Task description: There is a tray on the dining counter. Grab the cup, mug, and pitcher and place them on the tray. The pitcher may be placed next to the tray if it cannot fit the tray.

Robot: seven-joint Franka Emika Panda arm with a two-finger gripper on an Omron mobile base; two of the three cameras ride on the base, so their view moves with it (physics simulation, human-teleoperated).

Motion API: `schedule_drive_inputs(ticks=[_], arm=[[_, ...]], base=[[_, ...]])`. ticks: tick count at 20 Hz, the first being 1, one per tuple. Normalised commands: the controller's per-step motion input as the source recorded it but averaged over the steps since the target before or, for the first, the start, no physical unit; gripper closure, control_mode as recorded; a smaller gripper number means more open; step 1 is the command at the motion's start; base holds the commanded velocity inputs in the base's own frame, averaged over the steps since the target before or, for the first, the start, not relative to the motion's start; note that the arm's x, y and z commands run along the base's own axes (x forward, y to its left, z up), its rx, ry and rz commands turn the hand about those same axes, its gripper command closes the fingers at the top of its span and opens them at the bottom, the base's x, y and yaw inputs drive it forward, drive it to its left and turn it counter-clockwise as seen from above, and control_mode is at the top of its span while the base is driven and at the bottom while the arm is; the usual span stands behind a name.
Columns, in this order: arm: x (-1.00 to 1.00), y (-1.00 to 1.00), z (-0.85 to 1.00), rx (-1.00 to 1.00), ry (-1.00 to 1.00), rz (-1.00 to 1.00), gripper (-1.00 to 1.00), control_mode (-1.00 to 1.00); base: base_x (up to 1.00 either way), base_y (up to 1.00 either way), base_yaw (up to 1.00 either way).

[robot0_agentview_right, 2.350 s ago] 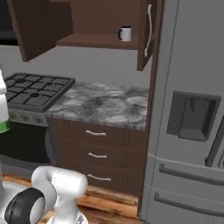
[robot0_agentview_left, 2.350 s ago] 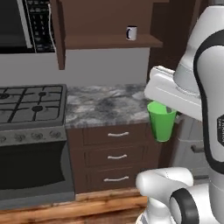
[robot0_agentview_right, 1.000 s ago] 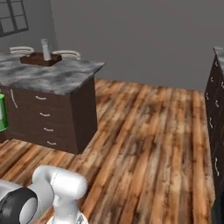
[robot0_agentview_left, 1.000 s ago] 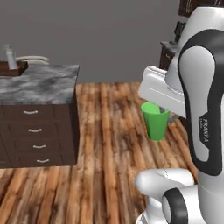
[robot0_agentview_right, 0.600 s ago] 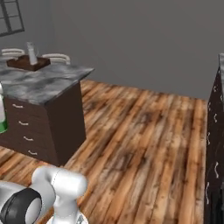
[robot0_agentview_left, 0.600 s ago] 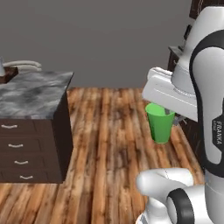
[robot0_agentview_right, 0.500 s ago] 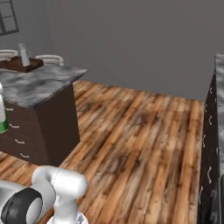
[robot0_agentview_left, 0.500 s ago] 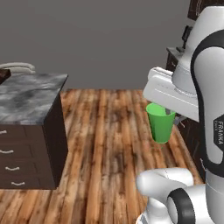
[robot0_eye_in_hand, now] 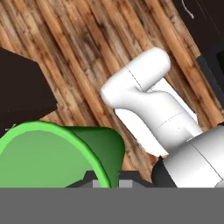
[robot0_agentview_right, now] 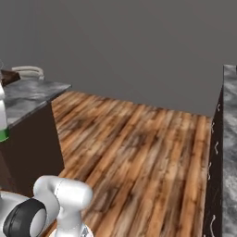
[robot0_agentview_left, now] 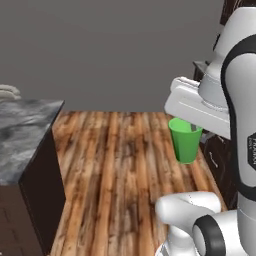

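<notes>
The cup (robot0_agentview_left: pixel 185 140) hangs in the air just under the white hand of the arm, upright, its open rim tucked against the underside of the hand and its narrower base pointing down over the wooden floor (robot0_agentview_left: pixel 125 165); in the hand view the green rim (robot0_eye_in_hand: pixel 52 153) sits right at the gripper (robot0_eye_in_hand: pixel 107 183), whose fingers are pinched closed on the cup's wall, one tip inside the rim and one outside; the cup touches nothing else and stands well clear of the floor below it. At the left edge of the left base view a grey marbled counter (robot0_agentview_left: pixel 22 135) on a dark base shows, well apart from the cup; the same counter (robot0_agentview_right: pixel 28 97) appears at the left of the right base view.
</notes>
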Motion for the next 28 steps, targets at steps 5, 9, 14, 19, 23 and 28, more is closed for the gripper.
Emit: schedule_drive_inputs(ticks=[5,9,14,19,23,28], arm=[[0.00,0.00,0.00,0.00,0.00,0.00,1.00,1.00],[0.00,0.00,0.00,0.00,0.00,0.00,1.00,1.00],[0.00,0.00,0.00,0.00,0.00,0.00,1.00,1.00],[0.00,0.00,0.00,0.00,0.00,0.00,1.00,1.00],[0.00,0.00,0.00,0.00,0.00,0.00,1.00,1.00],[0.00,0.00,0.00,0.00,0.00,0.00,1.00,1.00]], base=[[1.00,0.01,0.00],[1.00,0.00,0.00],[1.00,0.14,0.00],[1.00,0.42,-0.04],[1.00,0.45,-0.05],[1.00,0.20,-0.02]])
